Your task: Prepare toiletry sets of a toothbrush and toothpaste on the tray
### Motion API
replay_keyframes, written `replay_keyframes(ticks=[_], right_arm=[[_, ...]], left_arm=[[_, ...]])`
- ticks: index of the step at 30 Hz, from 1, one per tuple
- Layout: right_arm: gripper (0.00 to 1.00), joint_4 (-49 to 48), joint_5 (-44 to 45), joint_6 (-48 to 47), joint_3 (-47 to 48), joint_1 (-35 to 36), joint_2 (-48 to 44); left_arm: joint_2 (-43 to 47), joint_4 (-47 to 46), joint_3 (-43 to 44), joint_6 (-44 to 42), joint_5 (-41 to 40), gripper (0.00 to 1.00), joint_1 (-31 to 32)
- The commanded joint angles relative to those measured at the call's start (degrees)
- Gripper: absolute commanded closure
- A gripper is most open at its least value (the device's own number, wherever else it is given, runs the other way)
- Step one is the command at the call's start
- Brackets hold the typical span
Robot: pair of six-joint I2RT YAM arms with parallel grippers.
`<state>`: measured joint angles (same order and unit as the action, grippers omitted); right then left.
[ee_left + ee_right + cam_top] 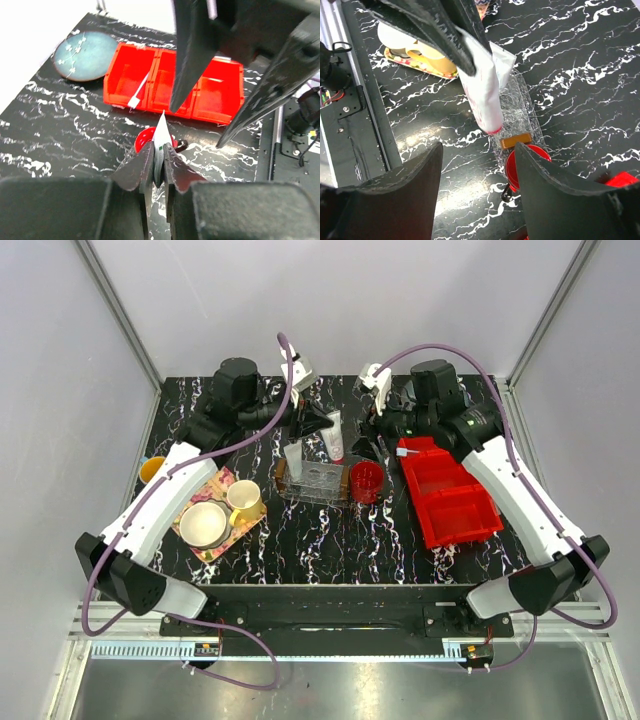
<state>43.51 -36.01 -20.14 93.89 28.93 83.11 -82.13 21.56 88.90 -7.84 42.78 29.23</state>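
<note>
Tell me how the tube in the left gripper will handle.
The tube hangs cap-down from its crimped end in the left gripper without sagging, so it is probably light and fairly stiff. Its rounded body may roll once laid in the tray.

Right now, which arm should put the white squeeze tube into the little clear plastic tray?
Left. The left gripper is shut on the white toothpaste tube, hanging close to the clear plastic tray. The right gripper is open, holding nothing.
</note>
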Motion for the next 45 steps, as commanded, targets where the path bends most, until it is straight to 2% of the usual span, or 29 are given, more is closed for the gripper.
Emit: replay_keyframes(ticks=[1, 11, 15, 17, 26, 45], right_arm=[[0.35, -1.67, 5.33, -0.69, -0.98, 0.52, -4.09], [0.36, -1.5, 12.8, -2.09, -4.49, 0.34, -6.21], [0.37, -2.11, 12.81, -2.01, -6.26, -0.19, -6.91], [0.37, -2.37, 12.72, -1.83, -6.87, -0.54, -7.17], [0.37, -3.16, 11.58, -1.3, -7.49, -1.33, -6.73], [0.38, -3.16, 10.96, -1.22, -7.23, -1.68, -5.94]], left_arm=[[3.55, -3.98, -3.64, -1.57, -6.57, 1.0, -1.81], [4.87, -12.93, -15.4, -1.74, -9.21, 1.0, -3.74], [5.75, -21.01, -20.95, -1.66, -9.83, 1.0, -4.18], [5.57, -21.3, -22.19, -1.83, -9.83, 1.0, -4.27], [3.99, -25.95, -25.0, -3.5, -10.0, 1.0, -4.54], [2.68, -27.45, -28.52, -8.16, -5.96, 1.0, -6.21]])
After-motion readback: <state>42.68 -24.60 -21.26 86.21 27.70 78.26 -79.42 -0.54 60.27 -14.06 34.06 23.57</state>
